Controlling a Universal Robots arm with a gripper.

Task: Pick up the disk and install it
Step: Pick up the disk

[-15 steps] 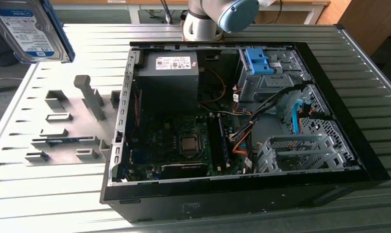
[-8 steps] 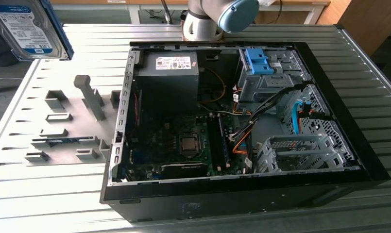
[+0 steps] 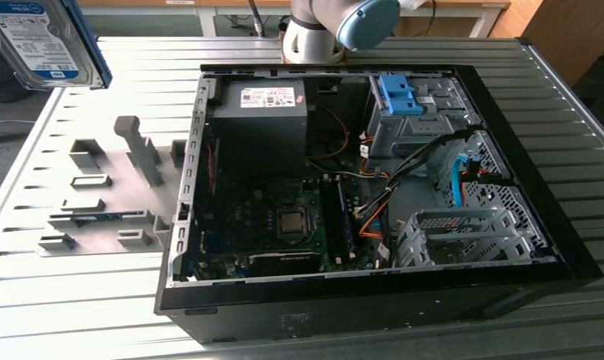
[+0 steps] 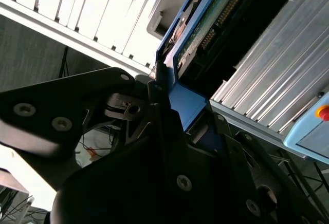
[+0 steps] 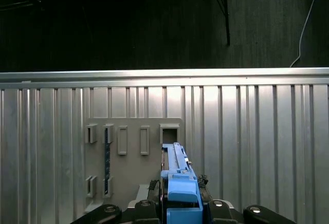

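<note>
Aloft: disk (image 3: 37,37) clamped in gripper (image 5: 182,206).
Gripper closed on the disk's blue carrier edge; disk hangs above the bench (image 3: 82,300) at the exterior view's left, apart from the open computer case (image 3: 542,225).

I see the disk (image 3: 37,37) as silver metal with a white-and-blue label, edged by a blue carrier. In the second wrist view its underside is green circuit board. My tool (image 4: 186,112) is matte black. The worktop (image 3: 91,307) is pale silver, ribbed in parallel slats. The fixture plate (image 3: 106,199), by the worktop's edge on the exterior view's left, is flat grey. The computer case (image 3: 382,307) is black. It holds a dark green motherboard (image 3: 281,225), a bright blue bracket (image 3: 402,94), a blue cable (image 3: 454,176) and orange wires (image 3: 374,217). The arm's joint cap (image 3: 370,19) is light blue.
</note>
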